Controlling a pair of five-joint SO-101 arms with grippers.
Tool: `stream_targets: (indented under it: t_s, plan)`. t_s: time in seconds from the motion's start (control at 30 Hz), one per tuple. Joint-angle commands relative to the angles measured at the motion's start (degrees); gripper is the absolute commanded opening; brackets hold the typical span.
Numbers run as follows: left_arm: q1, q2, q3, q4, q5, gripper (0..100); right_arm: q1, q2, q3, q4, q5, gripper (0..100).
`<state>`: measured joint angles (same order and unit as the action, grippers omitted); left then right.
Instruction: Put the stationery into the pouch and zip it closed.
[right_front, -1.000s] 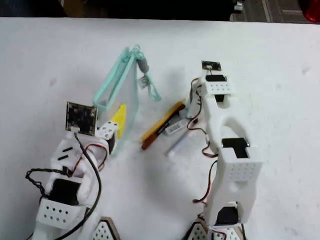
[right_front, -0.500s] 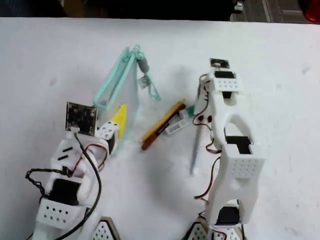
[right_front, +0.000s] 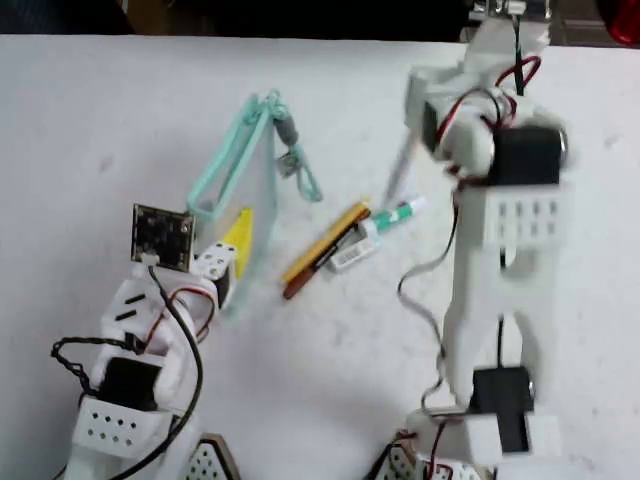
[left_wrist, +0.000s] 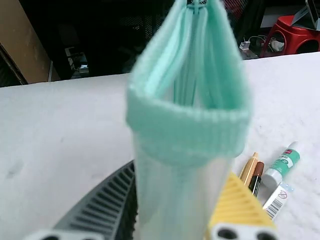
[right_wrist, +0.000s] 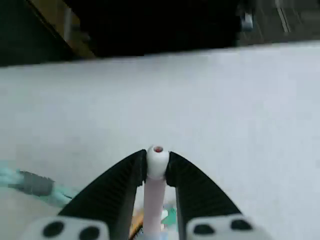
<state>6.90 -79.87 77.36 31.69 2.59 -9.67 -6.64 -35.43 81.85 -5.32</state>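
Note:
A clear pouch with a mint-green zip rim (right_front: 240, 185) stands upright with its mouth open, and my left gripper (right_front: 232, 262) is shut on its lower edge. In the left wrist view the pouch (left_wrist: 190, 125) rises between the grey and yellow fingers. My right gripper (right_front: 418, 105) hangs raised over the far right of the table, shut on a white pen (right_front: 398, 172) that points down. The right wrist view has the pen (right_wrist: 156, 165) pinched between the black fingers. Yellow and brown pencils (right_front: 322, 250), a white-ended green glue stick (right_front: 392, 217) and a small white item (right_front: 350, 256) lie right of the pouch.
The pouch's grey zip pull (right_front: 288, 135) and mint cord lie at its far end. Open white table (right_front: 120, 100) surrounds the objects. A dark edge runs along the table's far side.
My right arm has lifted the white pen off the table and carried it up and toward the far side. The left arm and pouch have stayed put.

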Motion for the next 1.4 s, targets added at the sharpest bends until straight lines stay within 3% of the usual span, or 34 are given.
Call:
stream_targets:
  t_s: [0.0, 0.2, 0.33, 0.83, 1.0, 1.07, 1.17, 1.23, 1.37]
  plan:
    - [-0.48, -1.01, -0.18, -1.32, 0.44, 20, -7.25, -6.64, -8.44, -2.77, 0.79, 1.5]
    - [-0.22, -1.01, -0.09, -1.14, 0.44, 20, -22.46, -8.48, -16.88, -9.89, 0.79, 1.5]
    - [-0.4, -1.01, -0.09, -1.14, 0.35, 20, -28.26, -8.4, -14.24, -13.49, 0.79, 1.5]
    - [-0.48, -1.01, -0.09, -1.32, 0.35, 20, -29.14, -8.4, -0.88, -14.81, 1.14, 1.5]
    - [-0.48, -1.01, -0.09, -1.32, 0.35, 20, -31.43, -8.57, 0.53, -14.55, 6.77, 2.1]
    - [-0.48, -1.01, -0.09, -1.32, 0.35, 20, -33.1, -9.01, 0.18, -13.49, 8.18, 8.0]
    - [-0.48, -1.01, -0.09, -1.32, 0.35, 20, -35.12, -9.01, -0.7, -12.79, 8.26, 27.9]
    - [-0.48, -1.01, -0.09, -1.32, 0.35, 20, -35.38, -9.01, -0.7, -12.79, 8.44, 36.1]
    - [-0.48, -1.01, -0.09, -1.32, 0.35, 20, -34.59, -9.01, -1.05, -12.35, 8.53, 30.7]
